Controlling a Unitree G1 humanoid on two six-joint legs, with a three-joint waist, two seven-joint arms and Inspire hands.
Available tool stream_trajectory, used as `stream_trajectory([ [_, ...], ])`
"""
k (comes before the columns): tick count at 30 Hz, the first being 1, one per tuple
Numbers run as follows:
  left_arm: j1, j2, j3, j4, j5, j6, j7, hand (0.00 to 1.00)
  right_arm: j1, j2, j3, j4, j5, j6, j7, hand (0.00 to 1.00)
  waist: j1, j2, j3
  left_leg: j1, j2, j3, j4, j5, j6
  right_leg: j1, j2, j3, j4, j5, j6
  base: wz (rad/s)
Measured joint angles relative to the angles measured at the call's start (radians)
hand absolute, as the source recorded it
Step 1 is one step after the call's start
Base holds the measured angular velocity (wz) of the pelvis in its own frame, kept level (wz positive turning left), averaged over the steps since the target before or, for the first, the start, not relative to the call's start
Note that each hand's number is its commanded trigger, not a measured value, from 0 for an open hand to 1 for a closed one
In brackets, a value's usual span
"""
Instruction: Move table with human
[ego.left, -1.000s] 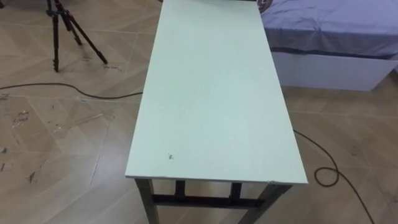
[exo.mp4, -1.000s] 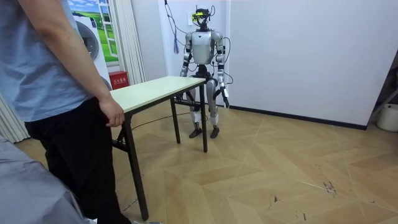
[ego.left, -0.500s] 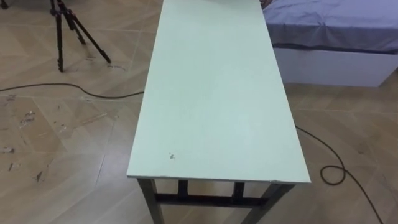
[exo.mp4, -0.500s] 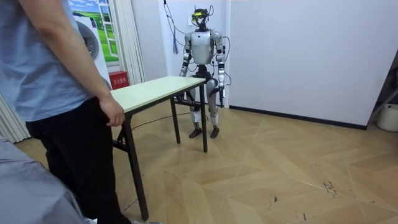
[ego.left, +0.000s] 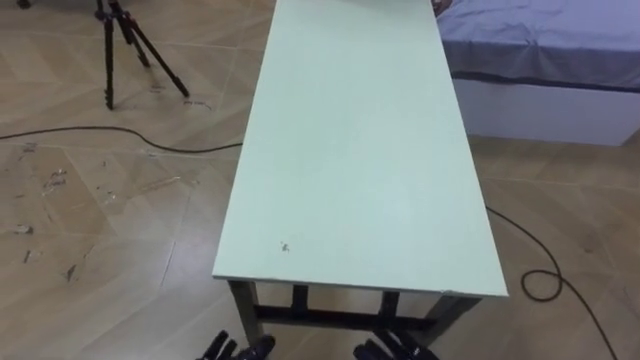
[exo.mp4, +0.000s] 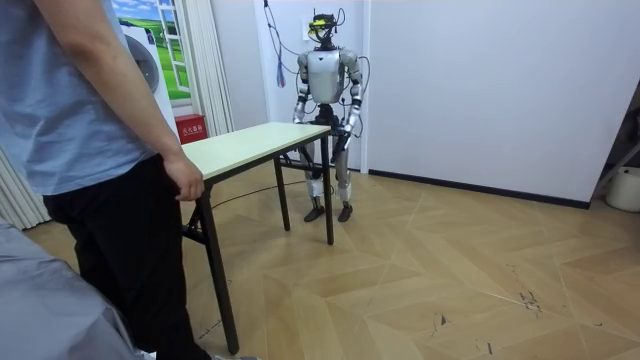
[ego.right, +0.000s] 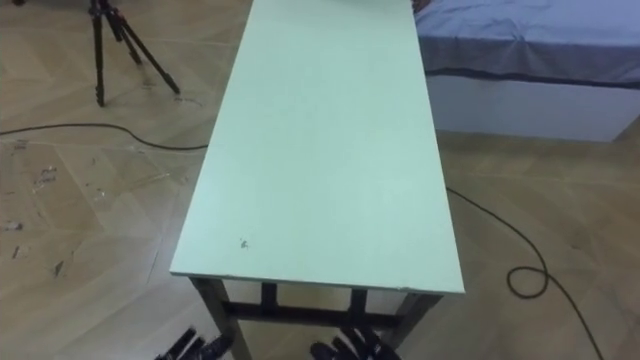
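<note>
table (ego.left: 355, 150) end just beyond left hand (ego.left: 238, 349), right hand (ego.left: 395, 349)

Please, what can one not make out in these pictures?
Left hand and right hand: cut by the left eye view's lower edge; too small in the room view.
Table: far end cut by that view's upper edge.
Person's hand: covers the table corner in the room view; hold unclear.

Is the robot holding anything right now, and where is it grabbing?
Nothing is held. Its left hand and right hand hover open, short of the near end of the table, not touching it.
</note>
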Motion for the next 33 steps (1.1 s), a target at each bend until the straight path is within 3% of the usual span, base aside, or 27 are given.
stream_trajectory([
  [2,0.005,0.003,-0.021,-0.024,-0.050,0.003,-0.006,0.00,0.008,-0.015,0.010,-0.047,0.059,0.000,0.019,0.00,-0.001,0.001,0.0003,0.000,0.001,0.000,0.006,0.000,0.000,0.001,-0.001,-0.003,-0.001,-0.001,0.000,0.00],
  [4,0.022,0.027,-0.061,-0.066,-0.095,0.005,-0.006,0.00,0.001,-0.026,0.025,-0.050,0.135,-0.001,0.033,0.00,-0.004,-0.001,0.0001,-0.002,0.001,0.000,0.009,0.000,0.000,0.002,-0.002,-0.009,-0.001,-0.003,0.000,0.05],
  [9,0.040,0.055,-0.117,-0.147,-0.128,0.008,0.016,0.00,-0.011,-0.032,0.086,-0.058,0.143,0.000,0.042,0.00,-0.003,-0.004,0.0001,-0.004,0.001,0.000,0.009,0.000,0.000,-0.001,-0.010,-0.009,0.000,-0.003,0.001,0.01],
  [13,0.037,0.058,-0.125,-0.164,-0.220,0.015,0.027,0.00,-0.033,-0.035,0.144,-0.100,0.143,0.003,0.060,0.00,-0.010,-0.004,0.0004,-0.006,0.000,-0.001,0.011,0.000,0.000,-0.005,-0.010,-0.008,0.010,-0.004,0.001,0.00],
  [19,0.037,0.076,-0.140,-0.188,-0.263,0.011,0.061,0.00,-0.054,-0.065,0.162,-0.119,0.143,0.002,0.078,0.00,-0.034,-0.003,0.0007,-0.008,-0.004,-0.006,0.010,0.000,0.000,-0.002,-0.010,-0.010,0.012,-0.004,0.001,0.02],
  [25,0.034,0.091,-0.158,-0.211,-0.326,0.011,0.099,0.00,-0.060,-0.071,0.176,-0.119,0.143,0.000,0.067,0.00,-0.034,-0.002,0.0025,0.002,-0.008,-0.014,0.011,0.000,0.000,0.008,-0.009,-0.012,0.012,-0.004,0.001,0.01],
  [33,0.006,0.104,-0.177,-0.216,-0.329,0.011,0.125,0.00,-0.082,-0.084,0.209,-0.134,0.144,0.000,0.049,0.00,-0.034,0.002,0.0147,0.002,-0.011,-0.023,0.011,0.000,0.000,0.007,-0.011,-0.012,0.021,-0.003,0.001,0.00],
])
